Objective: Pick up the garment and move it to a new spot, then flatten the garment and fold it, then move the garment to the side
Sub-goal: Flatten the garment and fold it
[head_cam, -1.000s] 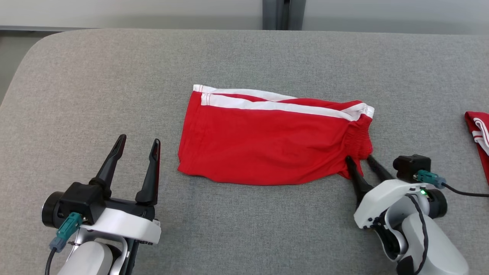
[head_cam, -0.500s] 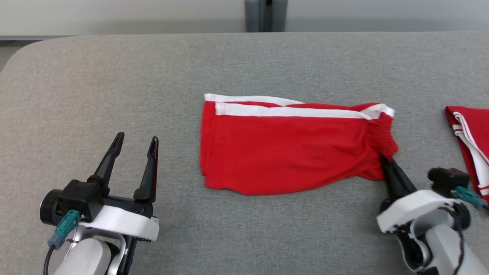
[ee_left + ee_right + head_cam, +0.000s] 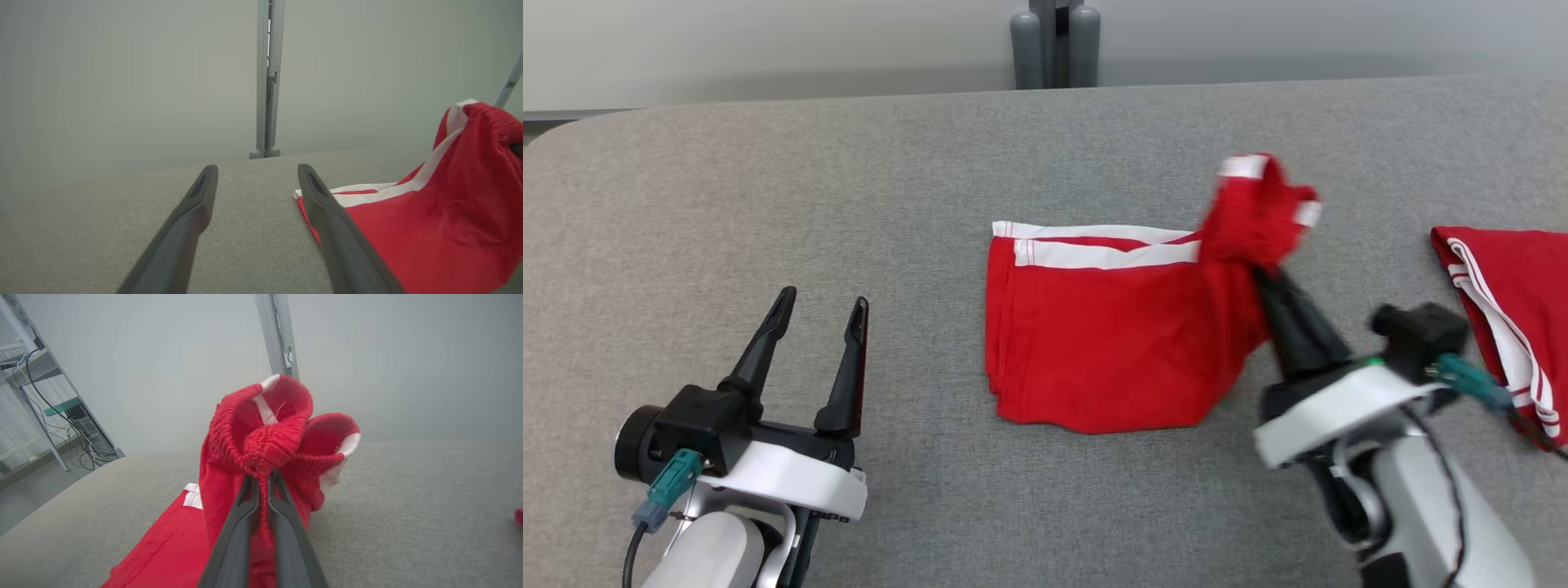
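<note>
Grip on garment (image 3: 1111,343) at the gathered elastic waistband, right gripper (image 3: 1264,282) clamped tight there, jaws together with a pinch of red cloth between them. Waistband end up off table (image 3: 768,188) and bunched above the fingertips, white stripe ends showing in the folds, all of it blurred in head view. Same grip close up in right wrist view: right gripper (image 3: 261,482) closed on a ridge of elastic, garment (image 3: 261,428) curling over the tips in two loops. Rest of the red shorts flat on the grey padded surface near its middle, leg-hem end toward the robot's left, two white stripes along the far edge, cloth sloping up from there to the held end. Left gripper (image 3: 822,299) low at the left, well apart from the cloth, jaws wide apart, nothing between them. In left wrist view, left gripper (image 3: 257,169) pointing across the table toward grey post (image 3: 267,81) at the far edge, garment (image 3: 429,228) just right of the fingers. Second red piece (image 3: 1503,294), white-striped too, lying at the table's right edge, apart from the lifted end. Shelf with cables (image 3: 61,408) beyond the table's corner.
</note>
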